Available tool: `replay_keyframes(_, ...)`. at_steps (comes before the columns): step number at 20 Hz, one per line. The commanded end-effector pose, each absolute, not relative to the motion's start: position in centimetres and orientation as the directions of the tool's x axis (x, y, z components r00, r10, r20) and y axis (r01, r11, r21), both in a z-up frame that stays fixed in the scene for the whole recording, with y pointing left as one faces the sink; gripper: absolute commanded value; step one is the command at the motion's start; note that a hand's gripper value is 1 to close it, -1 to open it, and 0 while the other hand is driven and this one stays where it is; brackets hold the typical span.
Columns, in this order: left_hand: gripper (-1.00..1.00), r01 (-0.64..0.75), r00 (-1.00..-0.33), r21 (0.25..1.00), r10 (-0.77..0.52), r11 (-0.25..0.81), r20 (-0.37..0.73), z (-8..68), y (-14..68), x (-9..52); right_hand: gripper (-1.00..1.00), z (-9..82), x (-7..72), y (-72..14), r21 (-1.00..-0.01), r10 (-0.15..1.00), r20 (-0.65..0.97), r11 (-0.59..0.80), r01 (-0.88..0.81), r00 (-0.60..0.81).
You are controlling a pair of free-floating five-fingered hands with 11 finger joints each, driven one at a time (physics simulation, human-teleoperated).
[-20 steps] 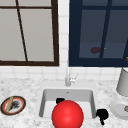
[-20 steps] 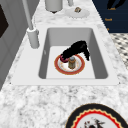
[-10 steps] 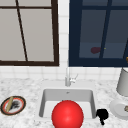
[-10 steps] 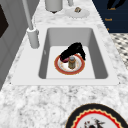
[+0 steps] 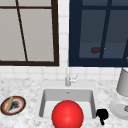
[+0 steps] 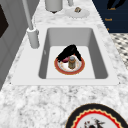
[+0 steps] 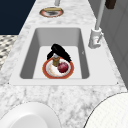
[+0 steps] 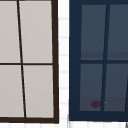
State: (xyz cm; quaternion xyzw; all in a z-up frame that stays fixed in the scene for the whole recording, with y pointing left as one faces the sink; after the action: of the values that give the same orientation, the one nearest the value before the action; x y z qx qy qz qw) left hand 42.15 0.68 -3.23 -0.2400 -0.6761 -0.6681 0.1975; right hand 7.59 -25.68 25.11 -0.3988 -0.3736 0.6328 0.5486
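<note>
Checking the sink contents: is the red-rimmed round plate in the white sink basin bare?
No: in the right side view the red-rimmed round plate carries a dark red round fruit and a small brown jar, with a black hand over them.

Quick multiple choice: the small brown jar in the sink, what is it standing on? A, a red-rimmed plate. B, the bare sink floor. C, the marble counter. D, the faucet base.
A: the small brown jar stands upright on the red-rimmed plate inside the sink, beside a dark red fruit, with a black hand arched over it.
</note>
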Motion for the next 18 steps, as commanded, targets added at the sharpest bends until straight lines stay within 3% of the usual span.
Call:
replay_keyframes(1, -1.00, 0.626, -0.778, 0.780, 0.059, -0.007, 0.625, -4.8, 0.7, 43.1, 0.00, 25.1, 7.6, -25.7, -0.910, 0.992, -0.095, -0.119, -0.396, -0.080)
replay_keyframes(5, -1.00, 0.620, -0.783, 0.784, 0.066, 0.000, 0.619, -6.6, 0.8, 43.8, 0.00, 25.1, 7.6, -25.7, -0.910, 0.992, -0.095, -0.119, -0.396, -0.080)
replay_keyframes(11, -1.00, 0.697, -0.715, 0.717, 0.078, 0.011, 0.695, -6.7, 1.1, 44.0, 0.00, 25.1, 7.6, -25.7, -0.910, 0.992, -0.095, -0.119, -0.396, -0.080)
replay_keyframes(18, -1.00, 0.687, -0.724, 0.725, 0.110, 0.038, 0.681, -6.3, 3.1, 43.3, 0.00, 25.1, 7.6, -25.7, -0.910, 0.992, -0.095, -0.119, -0.396, -0.080)
